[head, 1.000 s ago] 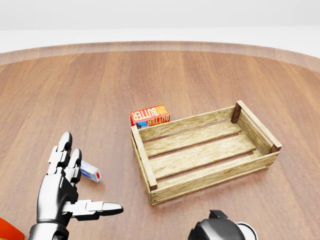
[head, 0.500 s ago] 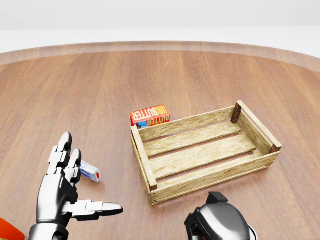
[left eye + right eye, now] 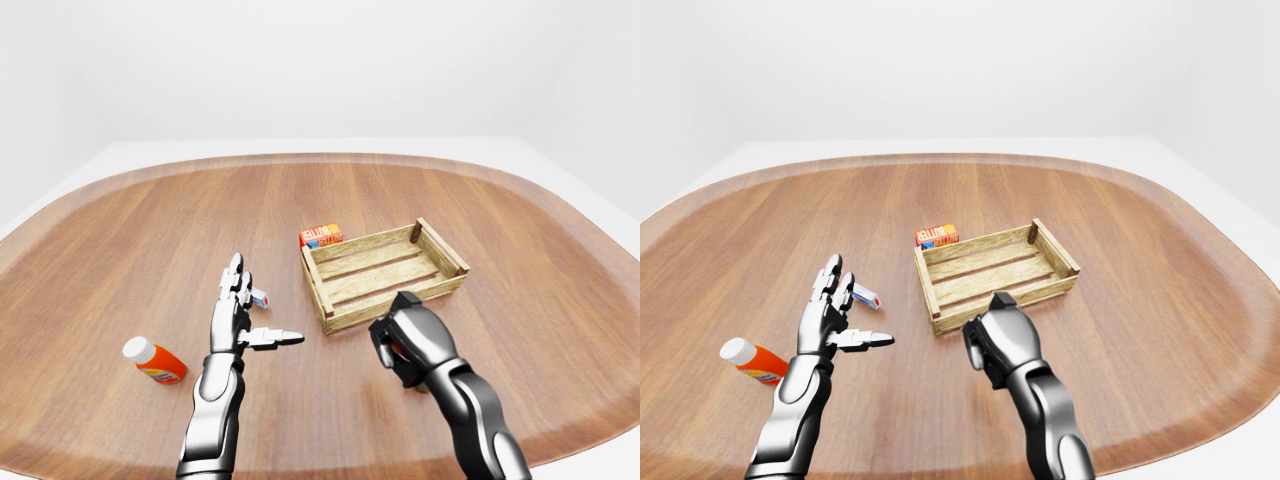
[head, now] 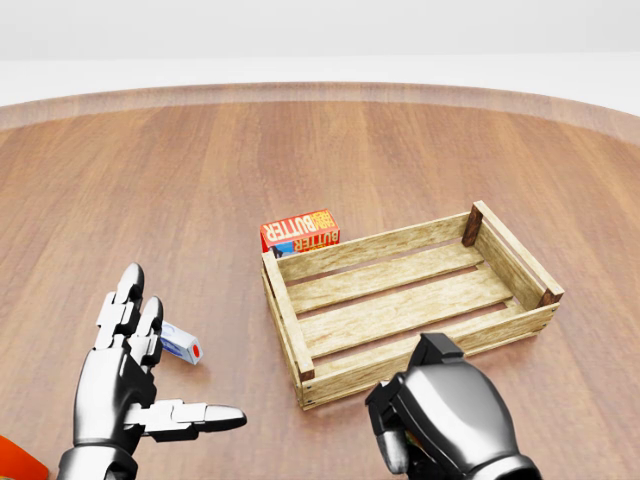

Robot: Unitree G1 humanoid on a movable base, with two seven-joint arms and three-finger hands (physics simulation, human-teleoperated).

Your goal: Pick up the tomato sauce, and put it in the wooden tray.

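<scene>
My right hand (image 4: pixel 425 425) is curled shut at the middle of the lower edge of the wooden tray (image 4: pixel 287 305) in the head view, its back toward the camera. It hides the tomato sauce can almost wholly. Only a reddish sliver (image 3: pixel 396 351) shows between the fingers in the left-eye view. The slatted tray holds nothing. My left hand (image 4: pixel 165 365) is open, fingers spread and thumb pointing right, well left of the tray and holding nothing.
A red butter box (image 4: pixel 300 232) lies against the tray's upper left corner. A small white and blue pack (image 4: pixel 181 345) lies by my left fingers. An orange bottle with a white cap (image 3: pixel 155 362) lies at the left. All rest on a round wooden table (image 3: pixel 150 230).
My right hand has risen from the bottom edge toward the tray's lower edge and looks larger. The white can rim seen beside it earlier is now hidden. My left hand has not moved.
</scene>
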